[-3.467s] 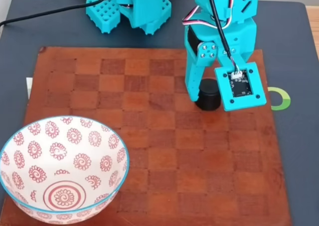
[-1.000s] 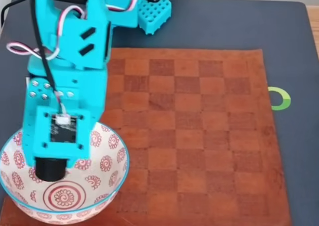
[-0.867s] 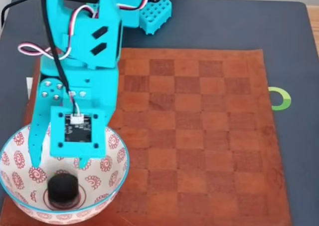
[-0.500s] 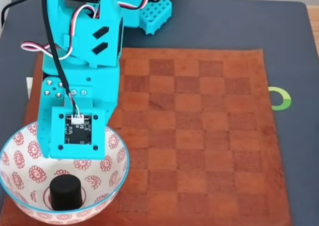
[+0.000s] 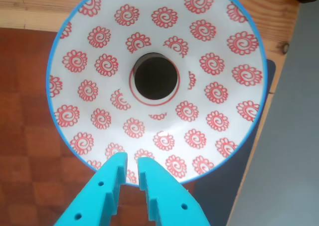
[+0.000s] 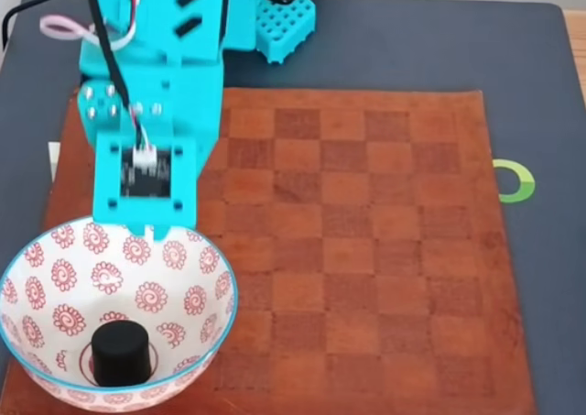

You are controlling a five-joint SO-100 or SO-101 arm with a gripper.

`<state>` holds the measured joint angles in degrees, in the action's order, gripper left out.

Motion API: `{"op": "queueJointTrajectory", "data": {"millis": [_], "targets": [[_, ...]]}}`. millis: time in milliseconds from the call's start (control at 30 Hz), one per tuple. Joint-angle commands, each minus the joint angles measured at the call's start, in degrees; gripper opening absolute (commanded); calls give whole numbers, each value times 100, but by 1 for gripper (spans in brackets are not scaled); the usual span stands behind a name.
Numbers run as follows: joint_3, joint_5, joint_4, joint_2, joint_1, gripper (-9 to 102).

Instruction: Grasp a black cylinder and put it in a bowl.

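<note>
- Already delivered, the black cylinder [image 6: 121, 349] stood upright on the red rings at the bottom of the bowl [image 6: 197, 250], at the left of the fixed view.
- Above the bowl's far rim, the gripper [image 5: 132, 167] hung empty, its fingers [image 5: 115, 175] nearly together.
- To the right, the checkered mat [image 6: 385, 250] lay bare; judging by this, nothing remained but pulling the arm away.

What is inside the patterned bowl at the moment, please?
The black cylinder stands upright at the centre of the bowl, with nothing else inside. It covers most of the red rings at the bottom. The gripper is above the rim, holding nothing.
</note>
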<state>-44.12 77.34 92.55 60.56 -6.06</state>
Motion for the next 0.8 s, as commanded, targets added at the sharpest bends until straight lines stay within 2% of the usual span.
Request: {"op": "queueJointTrajectory", "data": {"millis": [0, 433, 767], "targets": [[141, 26, 35, 545, -44, 0], [35, 308, 62, 1204, 53, 0], [-2610, 800, -18, 2716, 308, 0]]}}
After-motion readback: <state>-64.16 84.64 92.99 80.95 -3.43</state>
